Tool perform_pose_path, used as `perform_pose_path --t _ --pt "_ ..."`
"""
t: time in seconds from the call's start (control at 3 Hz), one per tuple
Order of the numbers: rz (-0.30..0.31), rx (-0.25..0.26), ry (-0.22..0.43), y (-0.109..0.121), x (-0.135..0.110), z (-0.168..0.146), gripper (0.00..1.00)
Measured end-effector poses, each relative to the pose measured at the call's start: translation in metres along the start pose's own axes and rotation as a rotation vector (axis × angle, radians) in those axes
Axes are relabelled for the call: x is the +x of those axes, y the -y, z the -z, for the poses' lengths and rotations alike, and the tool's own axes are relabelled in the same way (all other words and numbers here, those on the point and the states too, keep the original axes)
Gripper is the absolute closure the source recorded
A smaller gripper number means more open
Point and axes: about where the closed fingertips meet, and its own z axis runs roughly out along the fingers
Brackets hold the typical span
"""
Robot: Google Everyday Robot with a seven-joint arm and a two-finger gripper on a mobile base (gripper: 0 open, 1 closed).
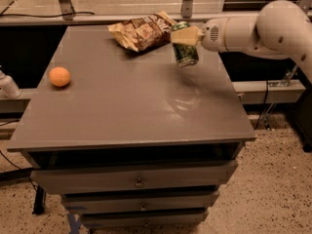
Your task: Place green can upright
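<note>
The green can (185,52) is held in the air above the right rear part of the grey table (126,106), close to upright and tilted a little. My gripper (185,35) comes in from the right on the white arm (253,30) and is shut on the can's upper part. Its pale finger (187,35) lies across the can just below its top. The can's lower end hangs free of the table top.
A crumpled chip bag (141,30) lies at the table's rear centre, just left of the can. An orange (60,76) sits at the left edge. Drawers (139,182) are below the table top. A white bottle (7,86) stands off the left side.
</note>
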Motion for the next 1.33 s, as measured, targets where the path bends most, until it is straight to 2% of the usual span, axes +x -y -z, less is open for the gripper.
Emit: perform_pose_path --t 0.33,0.67,1.0,1.33 --pt "0.043 -0.131 0.130 -0.010 -0.017 0.029 1.00" --pt "0.136 -0.192 0.165 -0.040 -0.028 0.021 1.00" --pt "0.159 -0.247 0.181 -0.041 -0.030 0.016 1.00" --pt "0.202 -0.318 0.216 -0.033 -0.023 0.025 1.00"
